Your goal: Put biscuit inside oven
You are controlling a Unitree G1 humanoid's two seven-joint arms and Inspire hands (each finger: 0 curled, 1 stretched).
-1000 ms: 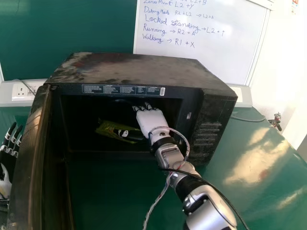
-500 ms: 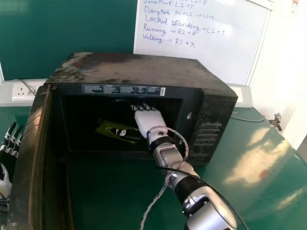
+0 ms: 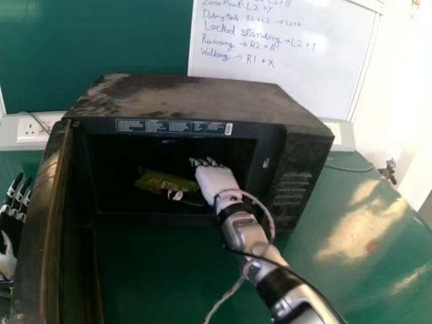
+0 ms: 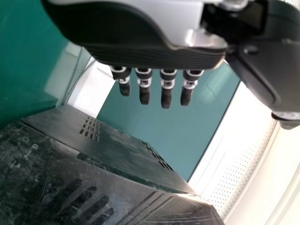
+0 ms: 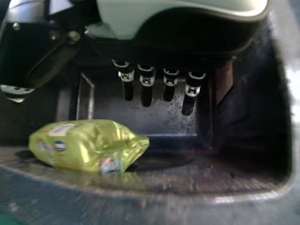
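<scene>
The biscuit packet lies inside the oven, just behind its front lip, at nine o'clock from the right robot hand. That robot hand is released, fingers straight, reaching in through the mouth; a narrow gap separates it from the side wall at three o'clock, with room toward the back at twelve. The open door edges the mouth at eight o'clock; beyond it, the left robot hand is released too.
</scene>
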